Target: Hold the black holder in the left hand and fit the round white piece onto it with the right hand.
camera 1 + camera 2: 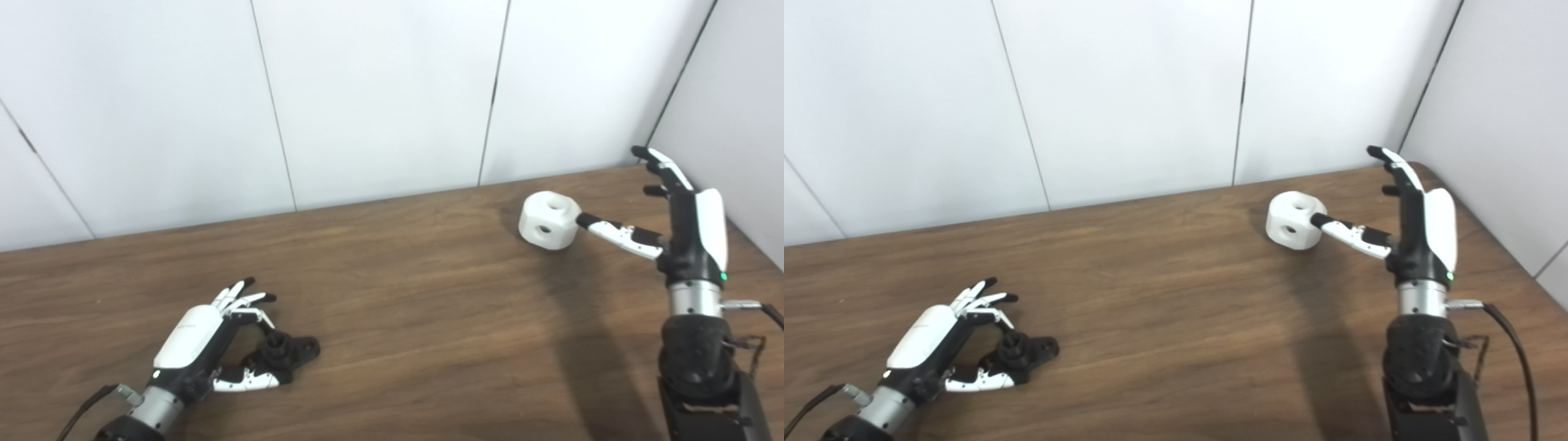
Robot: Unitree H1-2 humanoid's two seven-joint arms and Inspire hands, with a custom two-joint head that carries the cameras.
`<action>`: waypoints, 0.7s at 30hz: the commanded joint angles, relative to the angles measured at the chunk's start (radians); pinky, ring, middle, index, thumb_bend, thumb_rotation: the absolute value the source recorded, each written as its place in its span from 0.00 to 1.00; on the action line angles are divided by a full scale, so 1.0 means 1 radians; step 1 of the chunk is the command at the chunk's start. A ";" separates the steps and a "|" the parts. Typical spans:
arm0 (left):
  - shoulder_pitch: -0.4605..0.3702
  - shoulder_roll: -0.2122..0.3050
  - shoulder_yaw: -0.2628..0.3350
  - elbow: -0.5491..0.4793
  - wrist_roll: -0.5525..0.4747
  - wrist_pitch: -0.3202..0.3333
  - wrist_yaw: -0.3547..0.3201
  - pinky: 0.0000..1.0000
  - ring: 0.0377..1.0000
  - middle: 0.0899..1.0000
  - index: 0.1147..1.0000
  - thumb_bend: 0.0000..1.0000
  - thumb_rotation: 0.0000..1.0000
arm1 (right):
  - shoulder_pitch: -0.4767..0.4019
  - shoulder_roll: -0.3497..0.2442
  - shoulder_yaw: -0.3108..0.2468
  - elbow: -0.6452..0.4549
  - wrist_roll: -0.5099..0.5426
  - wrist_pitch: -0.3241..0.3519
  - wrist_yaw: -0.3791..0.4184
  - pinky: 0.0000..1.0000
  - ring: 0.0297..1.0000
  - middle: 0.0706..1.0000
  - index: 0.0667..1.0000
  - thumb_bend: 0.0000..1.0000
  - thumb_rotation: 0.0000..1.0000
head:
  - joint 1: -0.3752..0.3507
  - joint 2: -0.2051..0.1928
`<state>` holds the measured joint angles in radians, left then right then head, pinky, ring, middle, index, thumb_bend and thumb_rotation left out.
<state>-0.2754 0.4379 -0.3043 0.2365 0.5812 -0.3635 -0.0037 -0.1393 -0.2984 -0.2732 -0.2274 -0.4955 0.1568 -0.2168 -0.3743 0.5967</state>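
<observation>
The black holder (286, 352) lies on the wooden table (404, 318) at the front left. My left hand (202, 343) rests beside it, fingers curled over it and thumb lying along its near side, not clamped on it. The round white piece (549, 220), a chunky block with holes in its faces, sits at the far right of the table. My right hand (680, 214) stands upright just right of it, fingers spread wide, with the thumb tip hovering in front of the piece's right side.
White wall panels (380, 98) run along the table's far edge and close the right side behind the right hand. The table's right edge (1507, 245) lies close to the right arm. Bare wood stretches between the two hands.
</observation>
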 commanded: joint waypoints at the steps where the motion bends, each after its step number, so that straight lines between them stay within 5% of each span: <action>1: 0.001 0.012 -0.008 0.011 0.010 -0.012 -0.025 1.00 1.00 0.84 0.42 0.52 0.04 | -0.047 -0.042 0.012 -0.008 -0.033 0.013 0.006 0.89 0.93 0.89 0.81 0.73 0.38 | -0.004 -0.001; 6: -0.002 0.014 -0.005 0.026 0.011 -0.026 -0.015 1.00 1.00 0.83 0.42 0.52 0.04 | -0.085 -0.066 0.045 0.023 -0.047 0.084 0.053 0.92 0.98 0.93 0.83 0.77 0.42 | -0.025 -0.004; 18: 0.002 0.022 0.008 0.012 -0.013 -0.024 -0.036 1.00 1.00 0.83 0.42 0.52 0.04 | -0.164 -0.127 0.123 0.164 -0.092 0.118 0.069 0.88 1.00 0.96 0.82 0.89 0.50 | -0.066 -0.009; 21: 0.001 0.023 0.008 0.015 -0.014 -0.032 -0.030 1.00 1.00 0.82 0.42 0.52 0.04 | -0.174 -0.142 0.134 0.197 -0.092 0.125 0.077 0.98 1.00 0.97 0.82 0.91 0.53 | -0.074 -0.010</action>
<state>-0.2745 0.4392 -0.2944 0.2451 0.5529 -0.3745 -0.0164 -0.2725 -0.4079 -0.1409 -0.0177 -0.5761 0.2840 -0.1355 -0.4479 0.5860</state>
